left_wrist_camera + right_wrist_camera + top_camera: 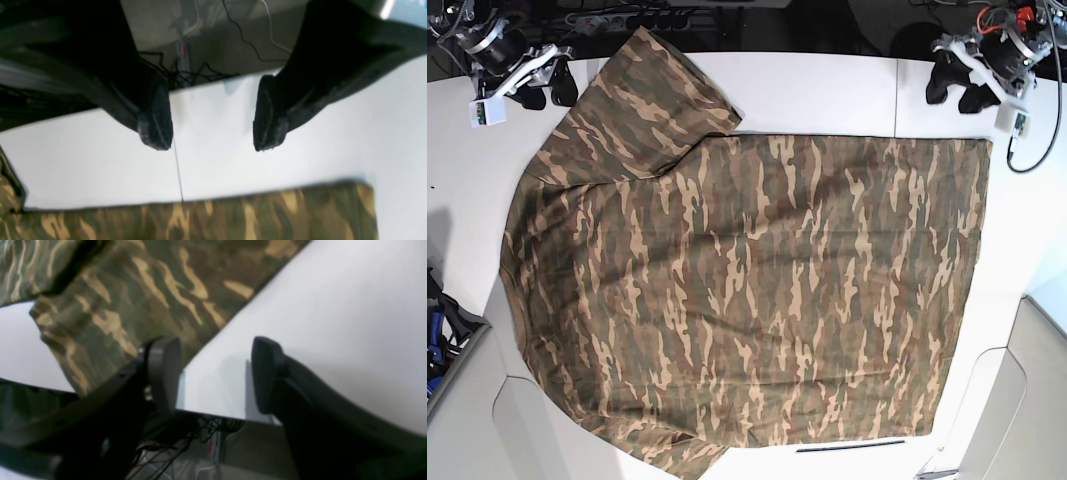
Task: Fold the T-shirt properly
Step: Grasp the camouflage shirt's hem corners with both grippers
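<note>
Both arms sit at the far corners of the white table (pixel 827 85). The left gripper (pixel 954 88) hangs at 1 o'clock in the base view, the right gripper (pixel 545 88) at 11 o'clock. Each has its jaws spread wide and holds nothing. The T-shirt (pixel 747 290) lies spread flat across the table's middle, camouflaged in brown, tan and olive streaks, one sleeve reaching toward 11 o'clock. The wrist views show the cables (pixel 186 71) below the table edge; the right wrist view also catches one finger (pixel 163 370) poised over the sleeve's hem, the other over bare tabletop.
</note>
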Robot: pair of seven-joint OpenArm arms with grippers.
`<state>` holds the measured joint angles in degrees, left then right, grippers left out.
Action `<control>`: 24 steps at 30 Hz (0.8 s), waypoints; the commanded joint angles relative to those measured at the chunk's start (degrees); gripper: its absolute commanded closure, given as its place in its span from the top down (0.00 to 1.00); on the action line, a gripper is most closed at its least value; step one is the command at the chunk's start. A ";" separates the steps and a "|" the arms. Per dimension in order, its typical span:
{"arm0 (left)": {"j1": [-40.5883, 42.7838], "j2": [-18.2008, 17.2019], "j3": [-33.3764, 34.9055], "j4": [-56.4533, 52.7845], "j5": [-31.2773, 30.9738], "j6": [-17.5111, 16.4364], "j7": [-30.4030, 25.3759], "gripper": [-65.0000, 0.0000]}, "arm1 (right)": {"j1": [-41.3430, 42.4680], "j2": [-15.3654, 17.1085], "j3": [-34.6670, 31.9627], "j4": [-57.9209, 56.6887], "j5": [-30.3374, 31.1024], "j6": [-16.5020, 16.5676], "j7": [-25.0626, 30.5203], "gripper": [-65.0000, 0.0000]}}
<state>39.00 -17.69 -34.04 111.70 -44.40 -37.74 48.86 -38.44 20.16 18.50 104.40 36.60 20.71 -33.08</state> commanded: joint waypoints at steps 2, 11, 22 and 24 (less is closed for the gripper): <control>-1.29 -1.77 -0.39 -0.44 -0.74 1.27 -1.31 0.63 | -0.28 0.61 0.31 0.61 0.72 -0.02 0.92 0.52; -12.07 -7.26 -0.37 -16.63 -0.72 1.51 -3.21 0.64 | 4.17 -0.94 -0.63 -6.86 0.92 0.09 -0.72 0.52; -17.97 -13.03 -0.39 -24.02 4.24 3.04 -6.43 0.64 | 5.55 -6.75 -1.18 -11.17 4.61 3.13 -2.23 0.52; -18.23 -13.18 -0.37 -24.52 5.86 3.02 -7.56 0.68 | 5.84 -7.91 -1.70 -11.17 4.70 3.32 -2.54 0.52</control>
<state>21.08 -29.71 -34.00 86.54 -37.76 -34.74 42.59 -32.08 12.19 17.06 93.36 42.68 24.71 -32.36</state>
